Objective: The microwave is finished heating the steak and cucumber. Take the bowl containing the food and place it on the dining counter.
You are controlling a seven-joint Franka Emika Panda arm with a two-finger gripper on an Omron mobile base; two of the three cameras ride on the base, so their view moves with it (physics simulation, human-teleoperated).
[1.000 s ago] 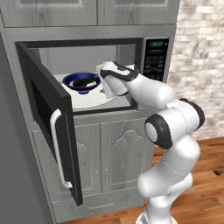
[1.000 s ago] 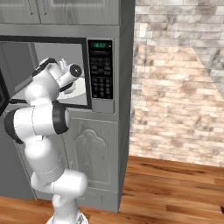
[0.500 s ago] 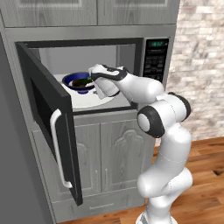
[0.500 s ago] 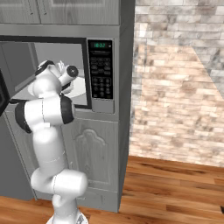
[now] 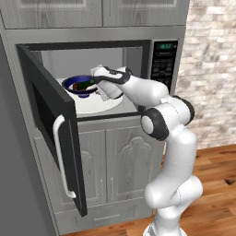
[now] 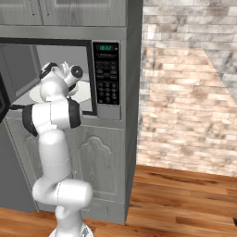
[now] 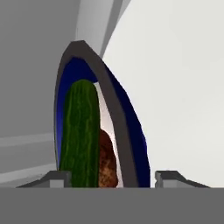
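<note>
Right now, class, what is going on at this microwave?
The white robot arm has reached into the open microwave, and its hand is at the near rim of the dark blue bowl. The hand view shows the rim between the two fingertips, with the cucumber and steak inside. The bowl rests on the white microwave plate, not yet lifted.

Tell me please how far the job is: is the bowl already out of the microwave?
Not yet. Done: the microwave door stands open. In hand: the hand is at the rim of the bowl, its fingers either side of the rim; cucumber and steak lie inside. Left: lifting the bowl out and carrying it to the dining counter.
</note>
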